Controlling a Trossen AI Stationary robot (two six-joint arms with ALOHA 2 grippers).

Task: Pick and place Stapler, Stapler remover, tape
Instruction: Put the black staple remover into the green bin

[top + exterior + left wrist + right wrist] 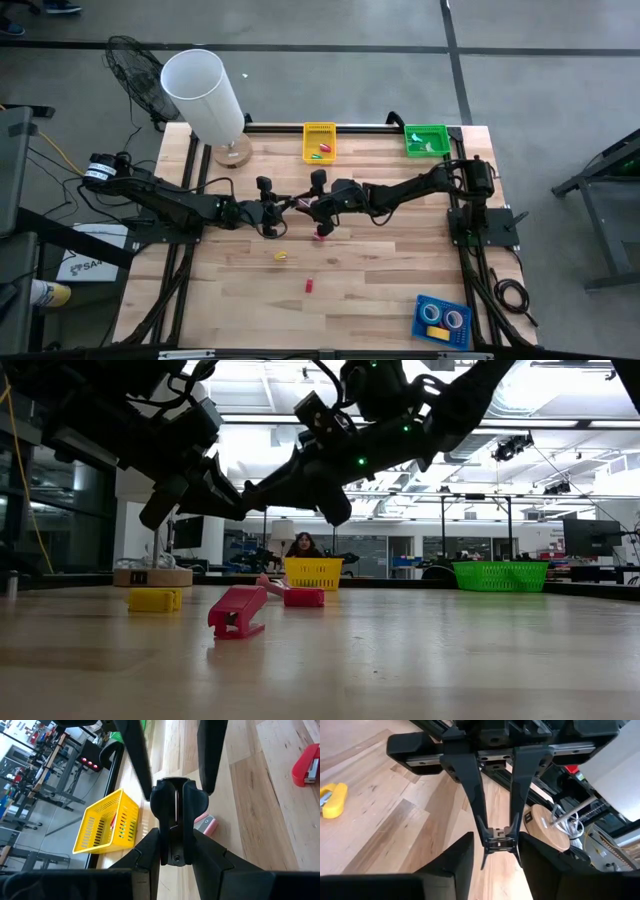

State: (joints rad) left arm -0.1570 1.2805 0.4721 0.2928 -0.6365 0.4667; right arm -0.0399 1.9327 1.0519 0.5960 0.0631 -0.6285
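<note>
Wooden table (400, 270) under both arms, meeting at its middle. Left gripper (278, 210) reaching in from the left edge, pinching a dark remover (175, 820) between its fingers, clear of the surface. Right gripper (312, 206) reaching in from the right edge, fingers spread to either side of the remover's free end and close against it; cannot tell whether touching. Just below that meeting point, on the surface, a small pink item (322, 232). Toward the near edge, a yellow stapler (281, 256), then a red stapler (309, 286) nearer the edge still, the two apart. At the near right corner, a blue tray (421, 327) holding tape (455, 320) rolls. Along the far edge, a yellow basket (320, 142) at its middle and a green basket (426, 140) by the far right corner.
</note>
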